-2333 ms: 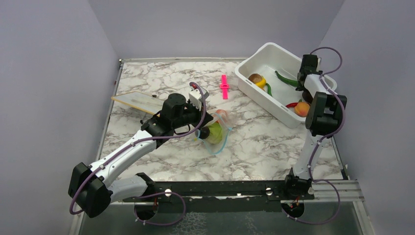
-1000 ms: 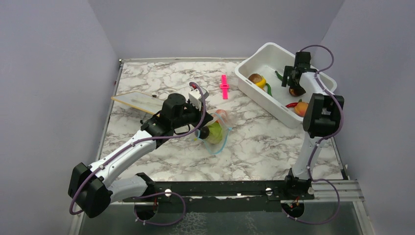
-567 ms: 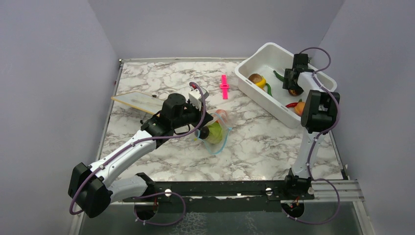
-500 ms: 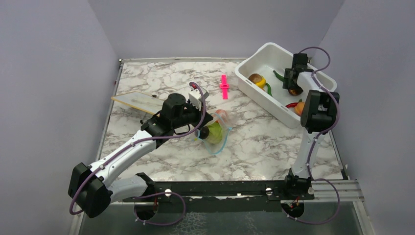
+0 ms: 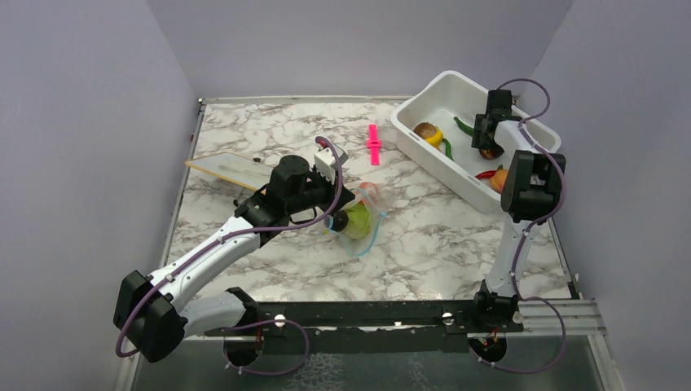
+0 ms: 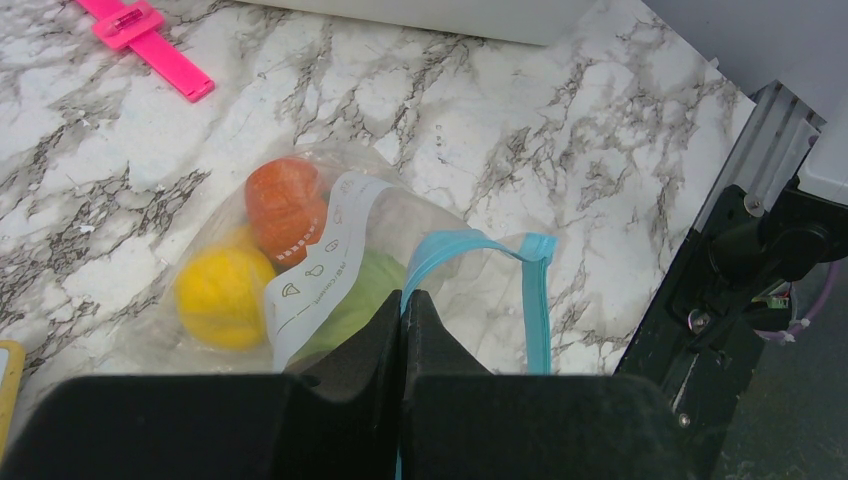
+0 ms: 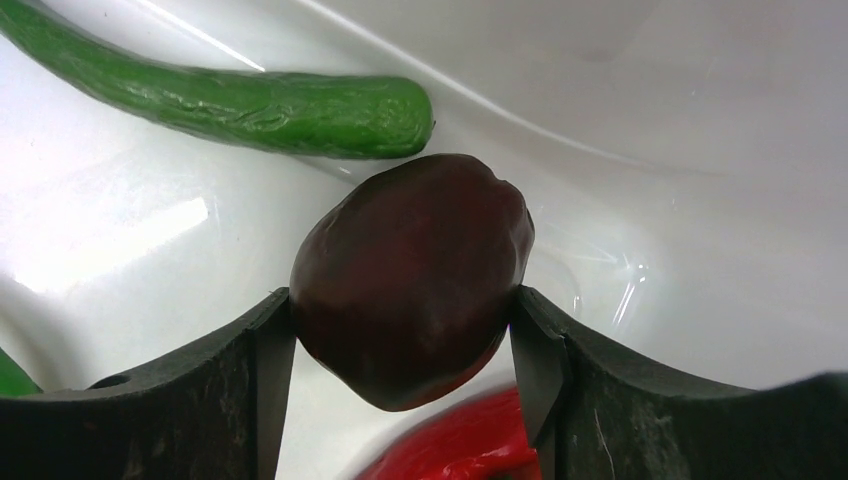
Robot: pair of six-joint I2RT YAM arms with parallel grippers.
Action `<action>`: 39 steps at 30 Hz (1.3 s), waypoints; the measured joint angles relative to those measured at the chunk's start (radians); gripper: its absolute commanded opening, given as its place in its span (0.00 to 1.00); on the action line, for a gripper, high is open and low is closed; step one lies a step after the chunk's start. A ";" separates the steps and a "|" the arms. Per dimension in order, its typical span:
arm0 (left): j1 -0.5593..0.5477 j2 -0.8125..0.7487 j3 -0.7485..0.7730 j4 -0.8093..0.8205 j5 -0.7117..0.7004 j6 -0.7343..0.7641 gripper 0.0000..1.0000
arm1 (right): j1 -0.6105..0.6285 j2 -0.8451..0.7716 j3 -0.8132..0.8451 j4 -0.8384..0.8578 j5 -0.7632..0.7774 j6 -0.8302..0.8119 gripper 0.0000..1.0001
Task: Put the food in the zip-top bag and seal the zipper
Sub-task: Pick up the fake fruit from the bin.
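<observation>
Right end effector (image 7: 405,345) has shifted left inside white tub (image 5: 432,159), 2 o'clock on counter (image 5: 424,244), grasping dark brown piece (image 7: 410,270). Left end effector (image 6: 402,330) pinches zip-top bag (image 6: 450,300) at centre; yellow, orange, green food (image 6: 225,295) inside.

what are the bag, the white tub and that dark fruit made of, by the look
The zip-top bag: thin clear plastic film, crinkled.
The white tub: hard glossy plastic, glare streaks.
The dark brown piece: smooth, slight sheen, likely moulded plastic or rubber; can't tell.

Right end effector (image 5: 490,150) sits inside the white tub (image 5: 444,172).
</observation>
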 measured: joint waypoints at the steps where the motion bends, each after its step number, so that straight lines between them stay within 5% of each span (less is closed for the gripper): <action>1: 0.000 0.000 0.000 0.000 0.000 0.000 0.00 | 0.000 -0.005 -0.009 0.004 -0.002 0.002 0.48; 39: 0.005 0.000 -0.004 0.001 0.000 0.000 0.00 | 0.175 -0.488 -0.114 -0.108 -0.111 0.108 0.41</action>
